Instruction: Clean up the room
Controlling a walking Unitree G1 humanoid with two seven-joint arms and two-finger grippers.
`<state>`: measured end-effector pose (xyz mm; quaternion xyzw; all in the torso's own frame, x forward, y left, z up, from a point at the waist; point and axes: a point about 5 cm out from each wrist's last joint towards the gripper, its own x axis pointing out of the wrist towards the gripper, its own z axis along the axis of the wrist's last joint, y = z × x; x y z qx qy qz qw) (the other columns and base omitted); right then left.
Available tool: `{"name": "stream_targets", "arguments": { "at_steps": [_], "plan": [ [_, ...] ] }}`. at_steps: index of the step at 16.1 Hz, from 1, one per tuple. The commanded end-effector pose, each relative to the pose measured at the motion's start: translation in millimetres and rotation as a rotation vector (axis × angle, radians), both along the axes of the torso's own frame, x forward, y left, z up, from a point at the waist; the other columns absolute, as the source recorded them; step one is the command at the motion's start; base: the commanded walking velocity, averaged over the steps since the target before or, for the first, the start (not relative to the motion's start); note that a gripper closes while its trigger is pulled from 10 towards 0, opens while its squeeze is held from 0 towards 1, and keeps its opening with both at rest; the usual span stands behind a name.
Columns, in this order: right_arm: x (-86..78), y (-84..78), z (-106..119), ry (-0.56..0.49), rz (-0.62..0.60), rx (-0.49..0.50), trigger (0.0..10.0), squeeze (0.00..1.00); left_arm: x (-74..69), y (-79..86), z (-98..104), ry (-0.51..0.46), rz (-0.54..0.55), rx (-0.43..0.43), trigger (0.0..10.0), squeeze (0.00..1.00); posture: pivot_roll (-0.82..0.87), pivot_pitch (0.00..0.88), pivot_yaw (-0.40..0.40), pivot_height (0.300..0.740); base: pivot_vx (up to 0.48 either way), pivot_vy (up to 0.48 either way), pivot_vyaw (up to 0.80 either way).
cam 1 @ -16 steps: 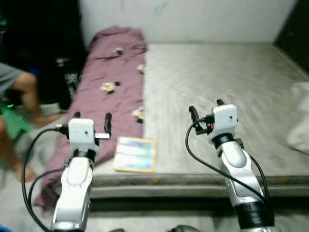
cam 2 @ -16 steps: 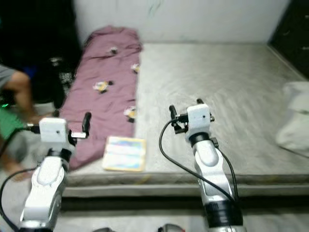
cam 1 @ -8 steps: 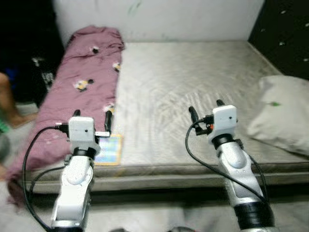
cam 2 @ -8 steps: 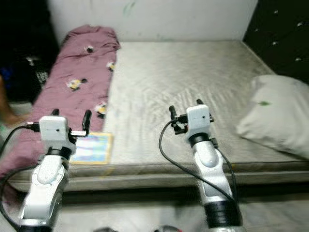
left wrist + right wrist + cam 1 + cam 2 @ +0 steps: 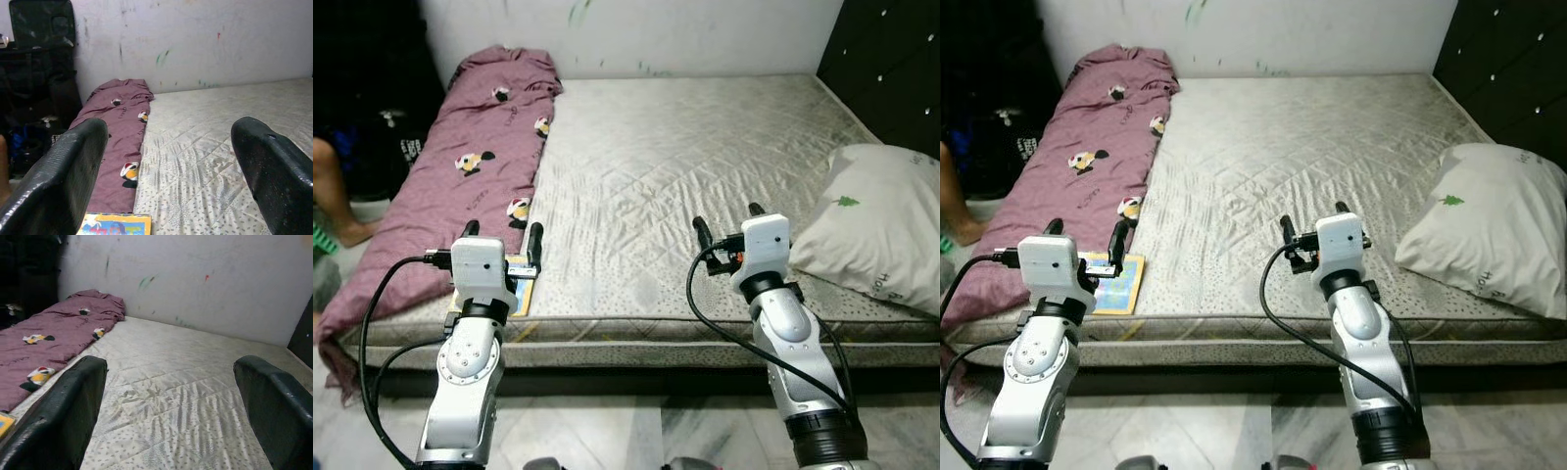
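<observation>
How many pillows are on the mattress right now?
1. A white pillow lies at the mattress's right edge, beyond the right gripper. Any farther right would be out of frame.

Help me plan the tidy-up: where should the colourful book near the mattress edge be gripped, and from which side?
Probably grip the book by its near edge, coming from the front with the left end effector, which is open well above it. It lies flat on the mattress beside the maroon blanket, close to the mattress edge, so a finger could likely slip under that side.
</observation>
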<state>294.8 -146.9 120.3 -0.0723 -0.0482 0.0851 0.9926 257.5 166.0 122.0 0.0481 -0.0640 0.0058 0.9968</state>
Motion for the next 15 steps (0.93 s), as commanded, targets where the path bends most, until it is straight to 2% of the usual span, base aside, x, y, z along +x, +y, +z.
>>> {"name": "stream_targets", "arguments": {
  "at_steps": [1, 6, 9, 13, 15],
  "plan": [
    [1.6, 4.6, 3.2, -0.009, 0.015, 0.007, 10.0, 0.0, -0.4, 3.7, 2.6, -0.011, 0.0, 0.008, 10.0, 0.0, -0.04, 0.012, 0.006, 0.74, 0.304, 0.0, 0.0],
    [2.3, 2.0, 2.7, 0.0, 0.005, 0.023, 10.0, 0.0, 0.0, 3.5, 2.8, -0.014, -0.007, 0.007, 10.0, 0.0, -0.04, 0.009, 0.007, 0.74, 0.32, 0.0, 0.0],
    [2.4, 2.0, 2.6, 0.0, 0.003, 0.025, 10.0, 0.0, 0.2, 3.1, 2.7, -0.015, -0.01, 0.006, 10.0, 0.0, -0.04, 0.009, 0.007, 0.74, 0.355, 0.0, -0.79],
    [2.3, 1.8, 3.0, -0.002, 0.001, 0.023, 10.0, 0.0, 0.3, 2.6, 2.8, -0.014, -0.011, 0.008, 10.0, 0.0, -0.04, 0.009, 0.007, 0.74, 0.358, 0.0, 0.0],
    [2.2, 1.7, 3.1, -0.003, 0.001, 0.022, 10.0, 0.0, 0.5, 3.1, 1.1, 0.001, 0.002, 0.011, 10.0, 0.0, -0.04, 0.009, 0.007, 0.74, 0.0, 0.0, 0.0]
  ]
}}
